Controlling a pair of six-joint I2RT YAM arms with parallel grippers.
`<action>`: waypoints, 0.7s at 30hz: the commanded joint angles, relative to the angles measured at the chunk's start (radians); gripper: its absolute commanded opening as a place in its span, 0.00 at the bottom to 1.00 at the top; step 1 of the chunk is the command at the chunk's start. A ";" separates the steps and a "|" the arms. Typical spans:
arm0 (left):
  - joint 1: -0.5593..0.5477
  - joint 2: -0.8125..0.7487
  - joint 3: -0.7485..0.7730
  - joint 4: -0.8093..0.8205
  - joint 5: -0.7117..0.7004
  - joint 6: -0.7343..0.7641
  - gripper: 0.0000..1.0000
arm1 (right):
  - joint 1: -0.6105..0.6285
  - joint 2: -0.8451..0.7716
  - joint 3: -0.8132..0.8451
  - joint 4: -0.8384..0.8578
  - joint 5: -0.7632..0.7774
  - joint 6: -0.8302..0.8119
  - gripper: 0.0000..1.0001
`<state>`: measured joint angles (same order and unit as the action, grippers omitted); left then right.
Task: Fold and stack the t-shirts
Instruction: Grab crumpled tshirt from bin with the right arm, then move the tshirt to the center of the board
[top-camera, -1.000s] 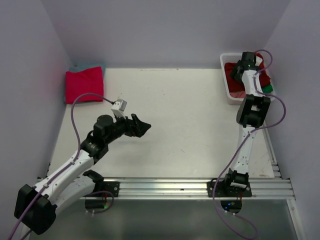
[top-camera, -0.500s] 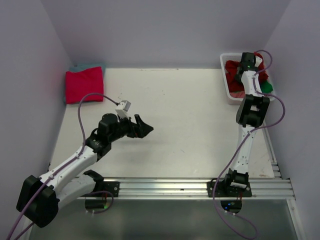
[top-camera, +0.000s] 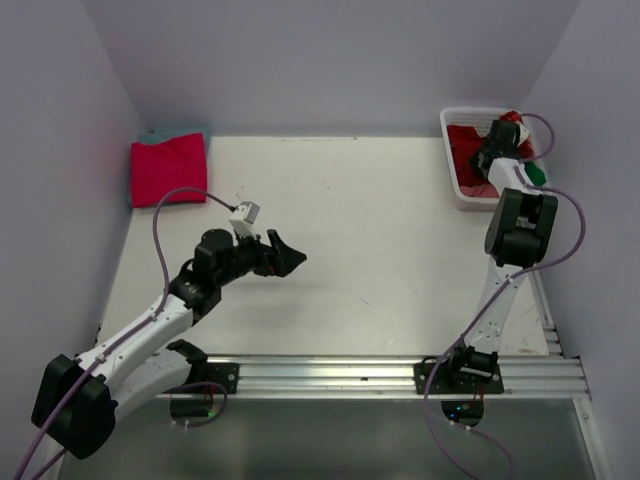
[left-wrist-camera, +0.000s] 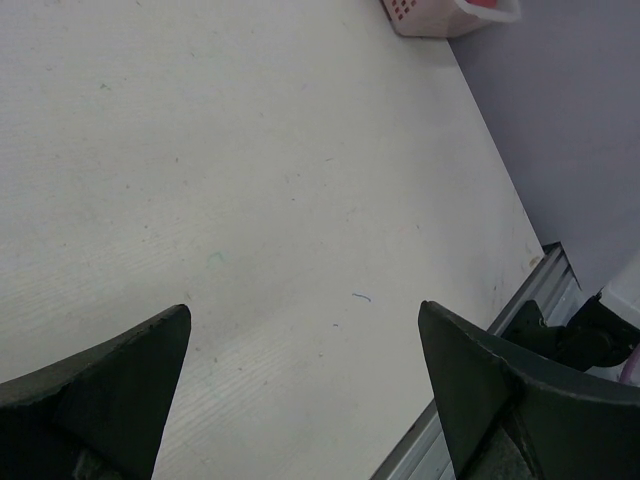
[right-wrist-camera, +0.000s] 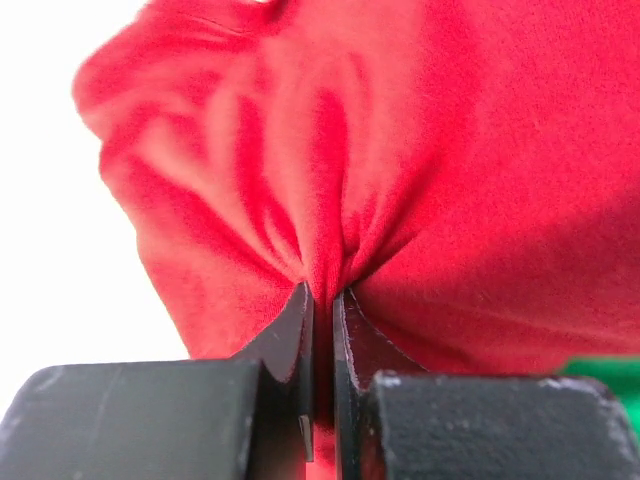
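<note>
Far left on the table (top-camera: 350, 200), a folded magenta-pink t-shirt (top-camera: 168, 170) rests on a teal t-shirt (top-camera: 176, 131); nearer the middle the left gripper (top-camera: 288, 256) hovers, jaws wide, holding nothing. Far right, a white basket (top-camera: 461, 190) holds a dark red t-shirt (right-wrist-camera: 420, 150) and a green t-shirt (top-camera: 538, 176), and the right gripper (right-wrist-camera: 322, 296) is pinched onto a small pucker of the red cloth. So thin a bite may slip on lifting, or the shirt may drag the green one out.

The right claw (right-wrist-camera: 322, 330) is pinched tight on a gathered fold of the soft red cloth t-shirt (right-wrist-camera: 420, 180), wrinkles fanning upward; a green cloth sliver (right-wrist-camera: 608, 368) shows lower right.
</note>
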<state>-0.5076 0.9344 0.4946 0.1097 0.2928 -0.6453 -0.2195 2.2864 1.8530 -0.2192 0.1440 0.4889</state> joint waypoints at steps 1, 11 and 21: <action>-0.005 -0.020 -0.021 0.056 0.006 -0.008 1.00 | 0.022 -0.206 -0.174 0.273 -0.202 0.075 0.00; -0.005 -0.017 -0.030 0.081 0.009 -0.008 1.00 | 0.026 -0.468 -0.417 0.576 -0.346 0.158 0.00; -0.005 -0.035 -0.033 0.090 -0.017 -0.005 1.00 | 0.064 -0.719 -0.667 0.886 -0.616 0.355 0.00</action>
<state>-0.5076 0.9249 0.4652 0.1417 0.2905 -0.6453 -0.1867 1.6623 1.1973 0.4549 -0.3111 0.7639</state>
